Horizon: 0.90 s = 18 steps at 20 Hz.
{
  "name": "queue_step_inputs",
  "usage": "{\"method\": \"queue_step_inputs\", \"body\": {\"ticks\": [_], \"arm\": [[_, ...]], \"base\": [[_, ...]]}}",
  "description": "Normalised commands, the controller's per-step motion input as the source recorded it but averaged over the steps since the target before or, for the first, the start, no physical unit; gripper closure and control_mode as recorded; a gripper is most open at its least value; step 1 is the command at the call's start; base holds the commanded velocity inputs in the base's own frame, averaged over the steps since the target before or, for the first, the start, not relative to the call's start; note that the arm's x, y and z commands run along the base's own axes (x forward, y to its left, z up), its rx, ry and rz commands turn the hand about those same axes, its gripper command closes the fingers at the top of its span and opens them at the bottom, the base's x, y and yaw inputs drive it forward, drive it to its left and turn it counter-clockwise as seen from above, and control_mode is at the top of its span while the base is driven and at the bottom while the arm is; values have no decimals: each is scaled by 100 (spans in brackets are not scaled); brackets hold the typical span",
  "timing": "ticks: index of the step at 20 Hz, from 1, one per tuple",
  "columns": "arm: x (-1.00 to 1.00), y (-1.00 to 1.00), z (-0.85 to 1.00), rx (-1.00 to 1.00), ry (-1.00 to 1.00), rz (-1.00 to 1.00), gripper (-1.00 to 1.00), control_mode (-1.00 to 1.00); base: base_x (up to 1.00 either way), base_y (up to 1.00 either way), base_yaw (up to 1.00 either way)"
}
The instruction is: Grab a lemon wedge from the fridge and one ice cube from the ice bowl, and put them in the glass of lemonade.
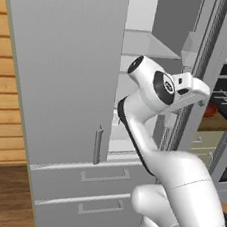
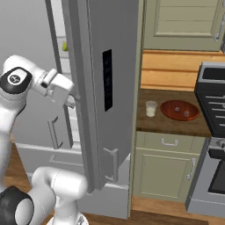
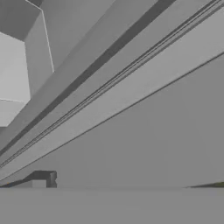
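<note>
The fridge (image 1: 64, 79) has its left door closed and its right door (image 2: 110, 88) swung out. A tiny yellow-green lemon wedge (image 2: 65, 46) lies on a white shelf high inside. My gripper (image 2: 71, 101) is in the gap at the open door's inner edge, well below the wedge, open with nothing between its fingers. In the hand view, grey fridge panels pass close in front. On the wooden counter to the right, the pale glass of lemonade (image 2: 150, 108) stands just left of the reddish-brown ice bowl (image 2: 179, 110), which holds small pale cubes.
A dark stove (image 2: 213, 105) adjoins the counter on the right, with beige cabinets (image 2: 165, 171) below and above. Two grey fridge drawers (image 1: 102, 177) sit under the doors. A wood-panel wall (image 1: 4, 97) is left of the fridge.
</note>
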Motion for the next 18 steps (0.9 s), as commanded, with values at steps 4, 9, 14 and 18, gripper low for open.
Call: {"method": "queue_step_inputs", "body": {"ticks": [4, 9, 14, 18], "arm": [[0, -74, 0, -1, 0, -17, -100, -100], [0, -98, 0, 0, 0, -16, -100, -100], [0, -85, 0, 0, -1, -11, -100, -100], [0, -59, 0, 0, -2, -5, -100, -100]], "base": [[0, 0, 0], [0, 0, 0], [0, 0, 0], [0, 0, 0]]}}
